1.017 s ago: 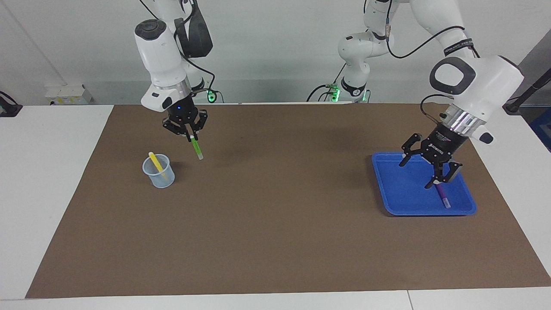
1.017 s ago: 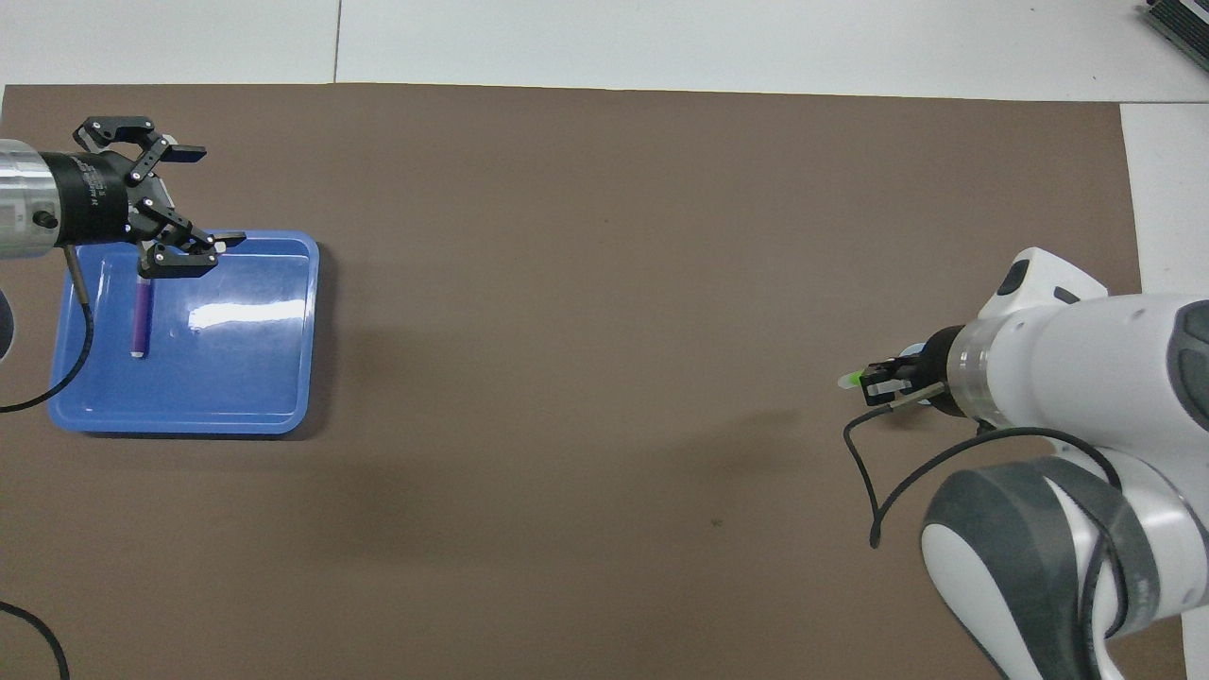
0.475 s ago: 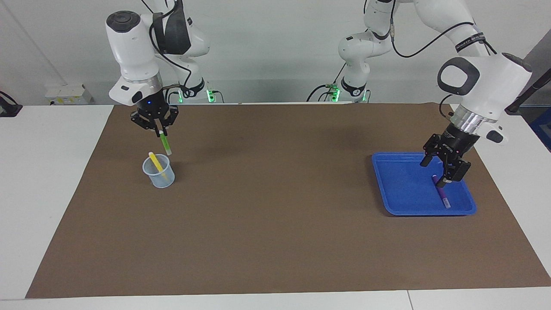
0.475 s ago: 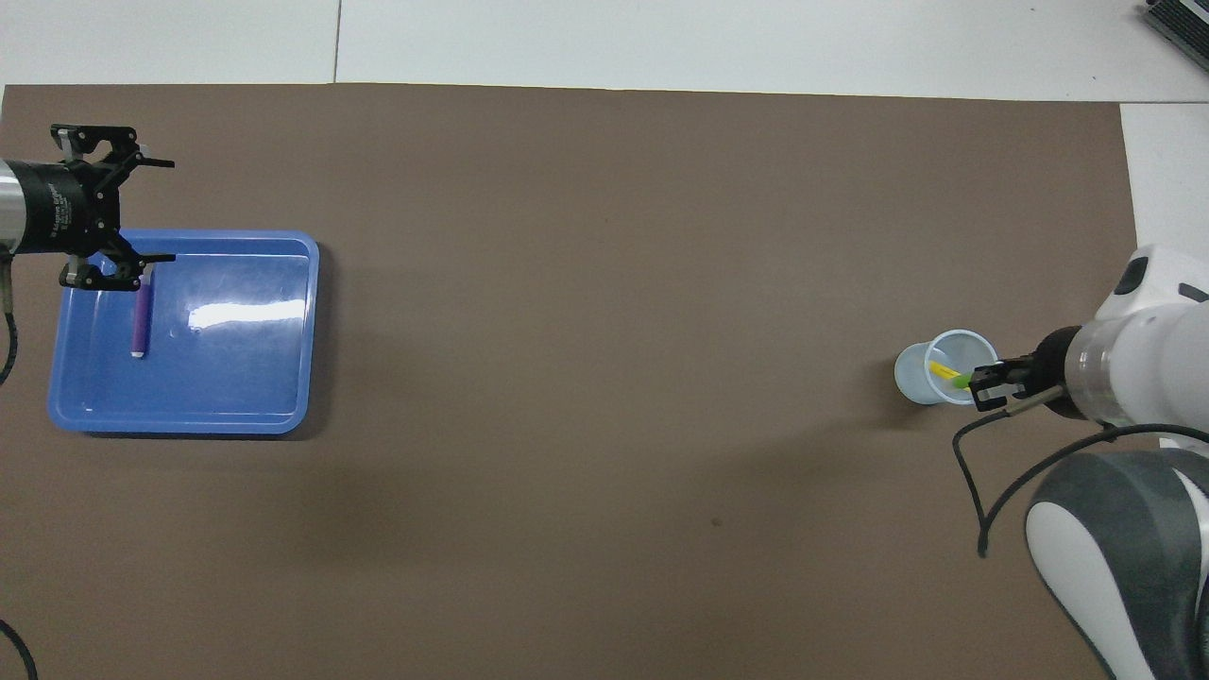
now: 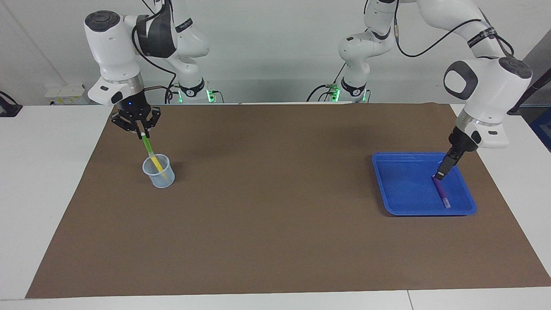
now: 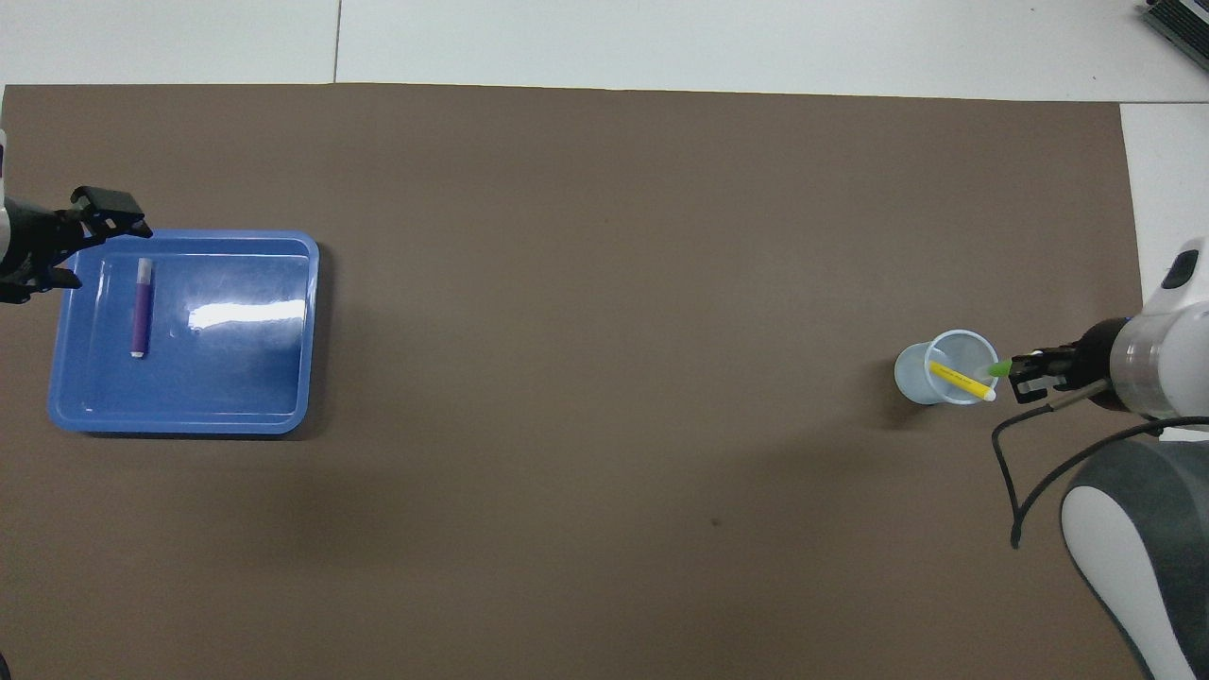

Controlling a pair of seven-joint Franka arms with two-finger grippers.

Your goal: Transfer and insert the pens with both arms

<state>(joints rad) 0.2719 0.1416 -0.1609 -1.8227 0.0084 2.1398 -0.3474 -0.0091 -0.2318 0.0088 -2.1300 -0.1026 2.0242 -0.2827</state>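
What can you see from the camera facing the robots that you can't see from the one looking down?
Only the facing view shows the two whole arms, and the right claw shut on the green pen, tilted, its low end at the cup's rim.

Only the overhead view looks down into the cup, where the yellow pen leans across it; of the green pen only a tip shows.

Both show the purple pen lying in the blue tray, with the left claw near it.
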